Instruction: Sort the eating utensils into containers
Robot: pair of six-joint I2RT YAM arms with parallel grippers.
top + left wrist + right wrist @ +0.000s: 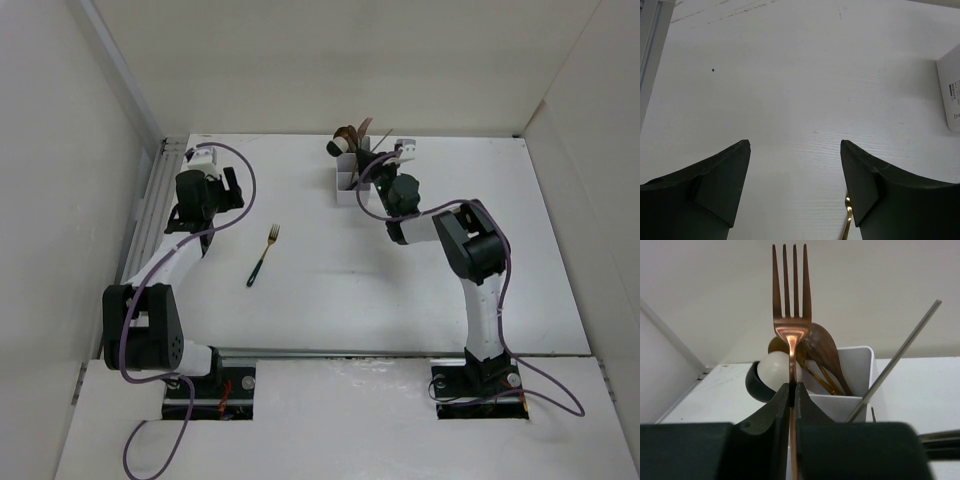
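One copper fork [791,315]: right pincer [792,390] pinched it upright.
Risk: might snag spoons [822,352] at 12 o'clock.
Left pincer [795,165]: gaped empty.

We're scanning for lettering and we're finding just one patch: a small label [954,100] with dark print is sitting on the wall of the white container [946,75] at the right edge of the left wrist view. The lines are running sideways, and we're not managing to read a single word, too small and blurred. In the other two views we're spotting nothing legible.
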